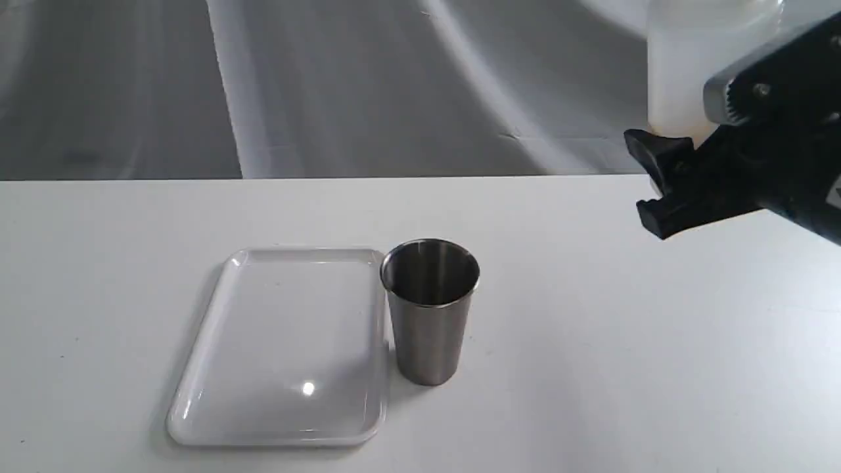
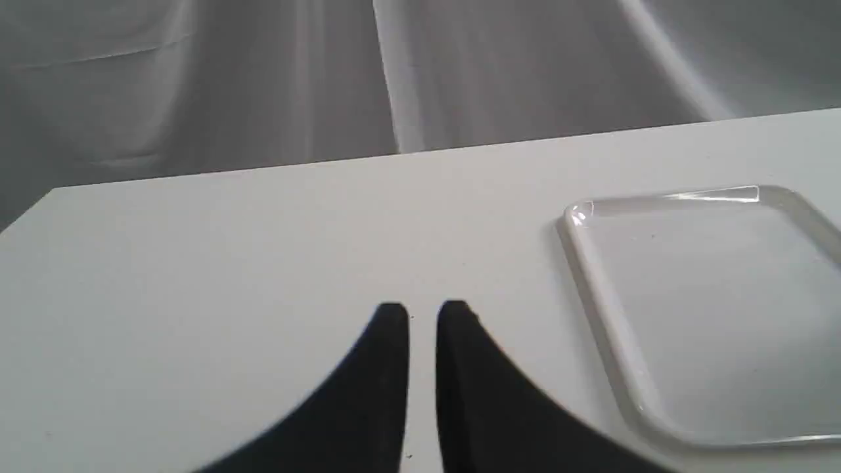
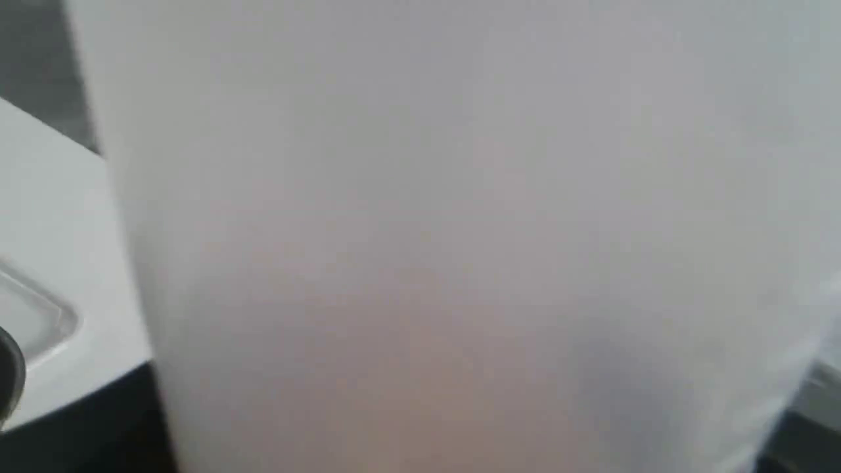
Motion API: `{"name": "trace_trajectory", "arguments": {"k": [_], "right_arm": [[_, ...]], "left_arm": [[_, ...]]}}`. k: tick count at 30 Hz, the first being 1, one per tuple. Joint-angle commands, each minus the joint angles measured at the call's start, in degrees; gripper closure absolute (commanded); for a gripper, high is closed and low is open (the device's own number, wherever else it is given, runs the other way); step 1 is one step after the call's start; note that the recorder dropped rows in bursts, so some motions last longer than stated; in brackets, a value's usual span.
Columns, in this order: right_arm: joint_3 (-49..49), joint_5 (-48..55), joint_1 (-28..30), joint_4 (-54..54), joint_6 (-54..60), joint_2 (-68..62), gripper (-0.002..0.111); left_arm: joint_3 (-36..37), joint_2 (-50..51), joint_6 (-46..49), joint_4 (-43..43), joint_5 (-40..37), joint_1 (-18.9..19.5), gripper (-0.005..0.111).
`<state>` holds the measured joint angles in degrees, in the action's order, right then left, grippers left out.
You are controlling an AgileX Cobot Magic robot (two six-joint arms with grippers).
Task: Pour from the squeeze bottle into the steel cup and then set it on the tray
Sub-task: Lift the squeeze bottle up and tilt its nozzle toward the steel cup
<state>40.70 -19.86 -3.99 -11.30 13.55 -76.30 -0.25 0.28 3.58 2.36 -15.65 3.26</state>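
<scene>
Left wrist view, lower centre: left gripper (image 2: 422,312) well above the white table (image 1: 591,361). Its black fingers are nearly pressed together with a thin slit between them, and they pinch nothing.

Exterior view, left of centre: tray (image 1: 282,328) lies flat on the table, long side running away from the camera. It is glossy and pale with a raised rim. The floor shows bare, with one bright glint near the front edge.

Centre: cup (image 1: 430,328) stands upright on the table just beside the tray's right rim, about midway along it. Cannot tell whether the two touch. It is brushed steel and wider at the mouth. The inside is dark, so its contents cannot be told.

Upper right corner: bottle (image 1: 683,66) is raised clear of the table and upright, its top cut off by the frame. It is well apart from the cup and tray. The wall is whitish and translucent, with a faint yellowish tint at the base. In the right wrist view it fills nearly the whole frame, blurred, with a weak amber-pink cast low down.

Right edge: right gripper (image 1: 657,184) is clamped wide around the bottle's lower body, with its black fingertips jutting left past the base.

Behind: grey draped cloth (image 1: 328,85).
</scene>
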Motion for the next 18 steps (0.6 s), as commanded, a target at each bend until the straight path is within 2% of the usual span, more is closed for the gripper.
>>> {"name": "trace_trajectory", "arguments": {"k": [1, 4, 14, 18], "right_arm": [[3.9, 3.7, 0.0, -1.5, -0.3, 0.9, 0.092], [6.4, 6.3, -1.2, -9.6, -4.6, 0.9, 0.092], [15.6, 21.0, -3.6, -42.8, -35.0, -2.2, 0.092], [16.8, 24.2, -5.2, -53.1, -43.0, -4.4, 0.092]], "left_arm": [[0.3, -0.3, -0.1, 0.1, 0.4, 0.1, 0.098], [0.3, -0.3, -0.1, 0.1, 0.4, 0.1, 0.098], [0.3, -0.3, -0.1, 0.1, 0.4, 0.1, 0.098], [0.3, -0.3, -0.1, 0.1, 0.4, 0.1, 0.098]]}}
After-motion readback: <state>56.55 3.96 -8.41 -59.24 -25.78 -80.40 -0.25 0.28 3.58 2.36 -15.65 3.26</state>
